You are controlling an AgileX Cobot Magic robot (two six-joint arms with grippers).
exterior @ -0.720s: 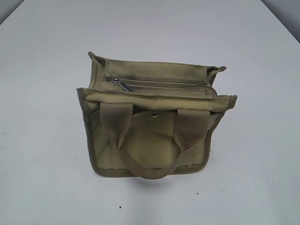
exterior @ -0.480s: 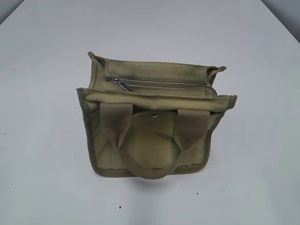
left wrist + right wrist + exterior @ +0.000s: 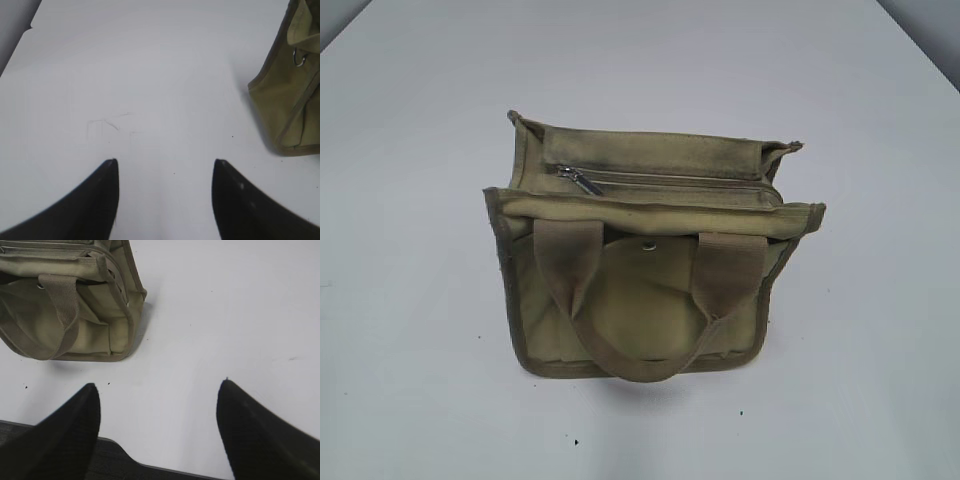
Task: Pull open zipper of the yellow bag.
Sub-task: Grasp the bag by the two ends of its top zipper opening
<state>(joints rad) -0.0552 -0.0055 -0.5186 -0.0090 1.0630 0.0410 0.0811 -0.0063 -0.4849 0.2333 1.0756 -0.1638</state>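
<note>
The yellow bag (image 3: 645, 270) stands on the desk (image 3: 410, 380), its zipper (image 3: 665, 180) shut, pull tab at the bag's left end. Both grippers' fingers (image 3: 95, 200) (image 3: 255, 430) stand apart, clear of the bag, holding nothing.

The yellow bag (image 3: 650, 300) is matt, coarse-woven cloth with worn, slightly dirty patches, its handles (image 3: 570, 265) ribbed webbing. Its zipper (image 3: 670, 182) carries a shiny metal pull tab (image 3: 582, 180). The table (image 3: 410, 350) is smooth, matt white with faint scuffs and dark specks.
</note>
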